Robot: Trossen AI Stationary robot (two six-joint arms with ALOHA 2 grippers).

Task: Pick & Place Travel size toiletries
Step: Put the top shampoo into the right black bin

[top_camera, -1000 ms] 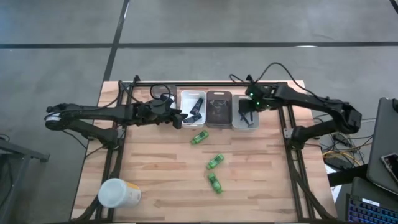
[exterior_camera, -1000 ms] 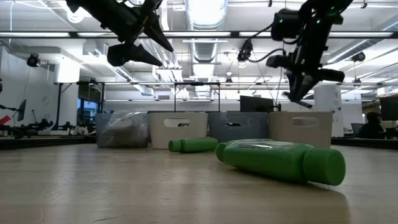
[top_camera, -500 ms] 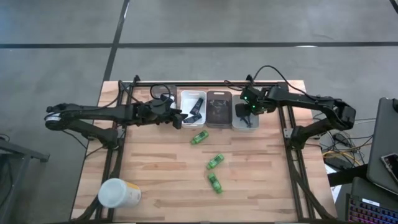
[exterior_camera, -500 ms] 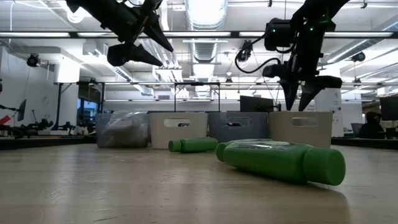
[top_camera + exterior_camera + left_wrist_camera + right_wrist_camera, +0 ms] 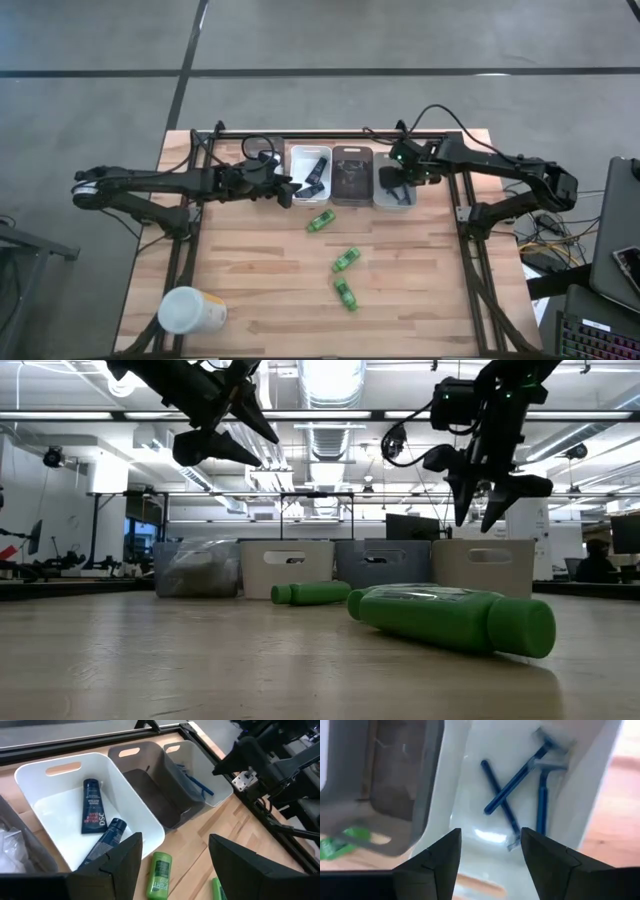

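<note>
**The right gripper has just let go over the razor bin**

High view: You see the right gripper (image 5: 392,181) above the light bin (image 5: 395,187) at the right end of the row. A second ago it hung a bit farther back with its fingers close together; now it has moved in over the bin. Three green bottles (image 5: 346,260) lie on the bare wood, one of them close to the white bin. The left gripper (image 5: 297,188) waits by the white bin (image 5: 309,175).

Low view: Look at the right gripper (image 5: 487,495). Its two fingers were pinched a second ago. Now they stand apart, with nothing between them.

Left wrist view: The left gripper (image 5: 172,860) is wide and empty. Two dark tubes (image 5: 93,813) lie in the white bin, and one green bottle (image 5: 159,874) lies just beside it.

Right wrist view: The right gripper's own fingers (image 5: 442,855) are spread. Below them three blue razors (image 5: 515,785) lie in the light bin.

So a razor has likely been dropped off. The green bottles are probably next.
</note>
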